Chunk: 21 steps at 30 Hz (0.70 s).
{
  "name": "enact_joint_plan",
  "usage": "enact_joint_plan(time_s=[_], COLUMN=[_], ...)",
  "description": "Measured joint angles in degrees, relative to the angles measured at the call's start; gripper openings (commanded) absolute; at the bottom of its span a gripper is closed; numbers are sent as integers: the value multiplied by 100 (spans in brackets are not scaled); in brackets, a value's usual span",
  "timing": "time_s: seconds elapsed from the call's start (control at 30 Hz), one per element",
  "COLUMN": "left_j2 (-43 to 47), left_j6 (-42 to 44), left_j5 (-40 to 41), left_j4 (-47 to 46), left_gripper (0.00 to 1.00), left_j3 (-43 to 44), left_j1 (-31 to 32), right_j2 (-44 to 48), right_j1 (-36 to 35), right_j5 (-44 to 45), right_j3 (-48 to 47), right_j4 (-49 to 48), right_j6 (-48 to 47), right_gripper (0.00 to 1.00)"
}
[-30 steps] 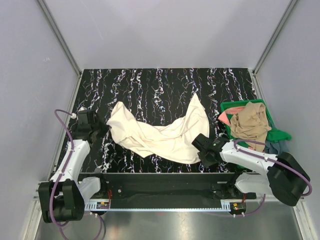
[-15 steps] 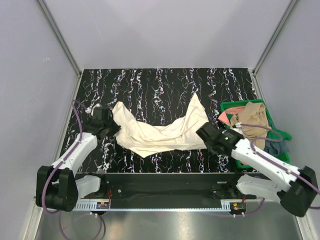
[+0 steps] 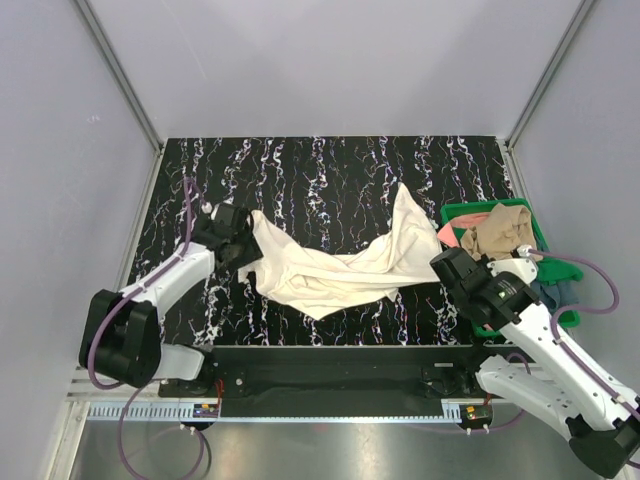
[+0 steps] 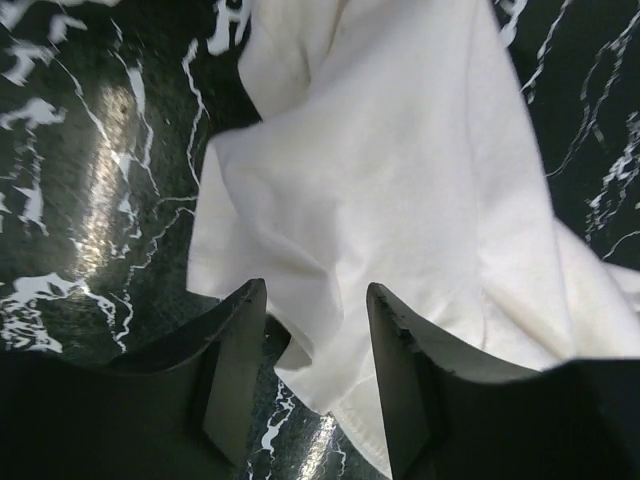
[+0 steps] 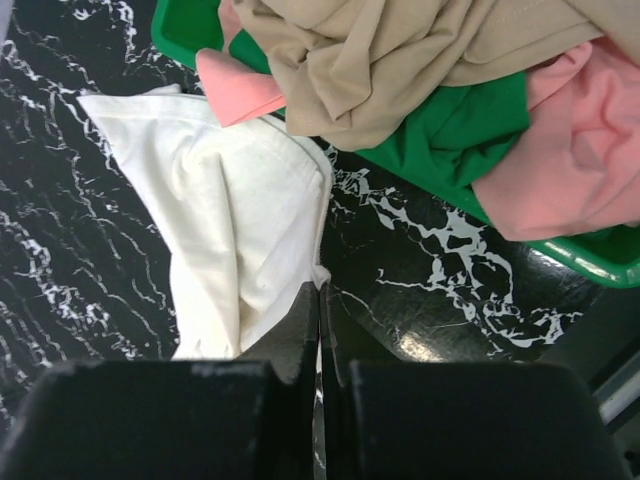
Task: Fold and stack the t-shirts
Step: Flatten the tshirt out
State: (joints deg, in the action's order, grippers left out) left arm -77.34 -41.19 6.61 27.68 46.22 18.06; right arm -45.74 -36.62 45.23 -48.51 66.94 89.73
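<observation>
The large cream t-shirt (image 3: 330, 270) lies crumpled and stretched across the black marbled table, and shows in the left wrist view (image 4: 400, 150) and the right wrist view (image 5: 240, 210). My left gripper (image 3: 245, 248) is open at its left end, with a cloth fold between the fingers (image 4: 315, 290). My right gripper (image 3: 442, 266) is shut on the shirt's right edge (image 5: 320, 290), beside the bin. A tan t-shirt (image 3: 500, 232) (image 5: 400, 60), a salmon-pink one (image 3: 447, 232) (image 5: 580, 150) and a grey-blue one (image 3: 555, 292) lie heaped in the bin.
The green plastic bin (image 3: 465, 213) (image 5: 590, 262) stands at the table's right edge, close to my right gripper, with green cloth (image 5: 460, 130) spilling over it. Grey walls close the table (image 3: 300, 170) on three sides.
Both grippers have moved right, the right one also away from the near edge. The cream shirt has shifted right with them; its right end is now drawn out toward the bin.
</observation>
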Motion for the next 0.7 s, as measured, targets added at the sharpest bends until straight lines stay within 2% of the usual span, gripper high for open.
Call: enact_joint_plan(time_s=[0.13, 0.27, 0.37, 0.47, 0.63, 0.7], left_j2=[424, 920, 955, 1012, 1711, 1853], left_j6=[87, 2, -232, -813, -2015, -2417], left_j5=[251, 308, 291, 299, 284, 289], left_j4=[192, 271, 337, 503, 586, 535], left_gripper=[50, 46, 52, 49, 48, 45], left_j3=[205, -72, -450, -844, -1235, -1233], left_j1=[-98, -426, -804, -1158, -1193, -1189], right_j2=[-122, -59, 94, 164, 186, 186], right_j1=[44, 46, 48, 48, 48, 55], right_j5=[26, 13, -9, -48, -129, -175], right_j3=[0, 11, 57, 94, 313, 433], right_j4=[39, -2, -68, -186, -398, -516], right_j6=[-107, -184, -260, -345, -435, -463], right_gripper=[0, 0, 0, 0, 0, 0])
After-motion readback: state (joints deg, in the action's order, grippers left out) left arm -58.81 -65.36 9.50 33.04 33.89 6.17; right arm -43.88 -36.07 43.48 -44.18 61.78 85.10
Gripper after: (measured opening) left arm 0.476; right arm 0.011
